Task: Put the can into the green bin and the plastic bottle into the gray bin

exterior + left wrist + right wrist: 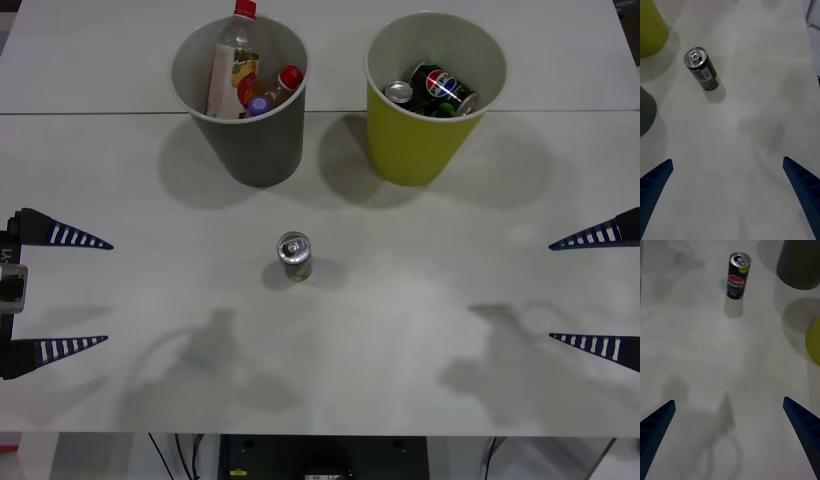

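your can stands upright mid worktop, between both wide-open hands: left hand at its 9 o'clock, right hand at 3 o'clock, each well apart from it.

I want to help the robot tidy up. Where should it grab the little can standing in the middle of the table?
Grip the can around its round side wall, about halfway up, coming in level from the side. It stands upright and alone on the table, so either open end effector, left or right, probably has a free path. The top carries a pull tab, a poor hold.
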`<act>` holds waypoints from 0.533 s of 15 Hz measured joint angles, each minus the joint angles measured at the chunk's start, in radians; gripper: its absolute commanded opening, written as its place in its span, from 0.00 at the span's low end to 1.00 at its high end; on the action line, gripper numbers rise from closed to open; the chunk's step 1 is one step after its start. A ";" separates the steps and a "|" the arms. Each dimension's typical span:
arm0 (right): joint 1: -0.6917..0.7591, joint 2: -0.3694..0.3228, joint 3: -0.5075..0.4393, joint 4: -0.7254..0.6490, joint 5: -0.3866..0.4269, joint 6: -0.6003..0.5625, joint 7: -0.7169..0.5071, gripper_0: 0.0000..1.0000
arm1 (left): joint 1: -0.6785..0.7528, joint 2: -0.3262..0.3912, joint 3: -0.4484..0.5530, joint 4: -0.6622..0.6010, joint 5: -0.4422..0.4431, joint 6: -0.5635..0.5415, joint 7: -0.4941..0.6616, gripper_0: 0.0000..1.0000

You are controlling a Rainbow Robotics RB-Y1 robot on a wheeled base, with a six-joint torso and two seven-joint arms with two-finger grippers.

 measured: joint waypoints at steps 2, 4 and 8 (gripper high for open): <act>0.000 0.000 0.000 0.000 0.000 0.000 0.000 1.00 | 0.000 0.000 0.000 0.000 0.000 0.000 0.000 1.00; 0.000 0.000 0.000 0.000 0.000 0.000 0.000 1.00 | 0.009 -0.001 -0.009 0.011 0.000 -0.001 0.000 1.00; 0.000 0.000 0.000 0.000 0.000 0.000 0.000 1.00 | 0.031 0.000 -0.027 0.057 0.035 -0.005 0.001 1.00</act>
